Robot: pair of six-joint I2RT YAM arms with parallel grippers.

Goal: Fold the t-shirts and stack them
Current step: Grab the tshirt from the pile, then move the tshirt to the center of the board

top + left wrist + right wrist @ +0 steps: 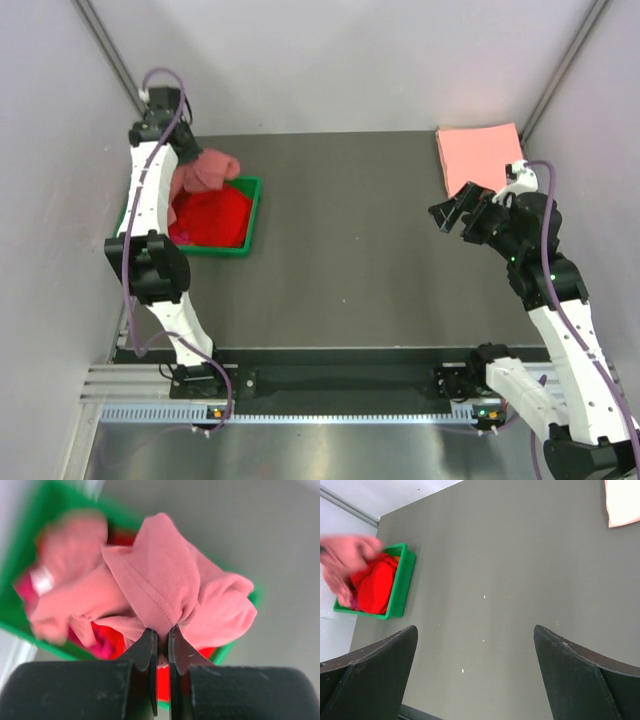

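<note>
**A:** Where is the shirt being handled?

**B:** The rose tee (165, 585) is a crumpled bunch over the middle of the bin's far rim. The left fingers (154, 637) are closed tight on a stitched hem fold of it. I cannot tell whether its lower folds touch what lies in the bin.

**A:** Which way does it run?

**B:** From above, the bunch stretches from the fingers toward the right, across the bin's far rim. It is too bunched to show neck or sleeves. In the wrist view the seam runs straight down into the grip, and the cloth billows out to both sides.

**A:** How is the arm posed?

**B:** The left arm (150, 265) rises from its base at the near edge. It bends at the elbow beside the bin and reaches along the left wall to the bin's far end.

**A:** And around that?

**B:** A red tee (212, 215) fills the bin, which sits at the left of the dark bench (350, 250). A salmon tee (480, 155) lies folded flat in the far right corner. The right arm (545, 275) hangs just near of it. The right fingers (450, 213) are spread wide, hold nothing, and point left over bare bench.
</note>
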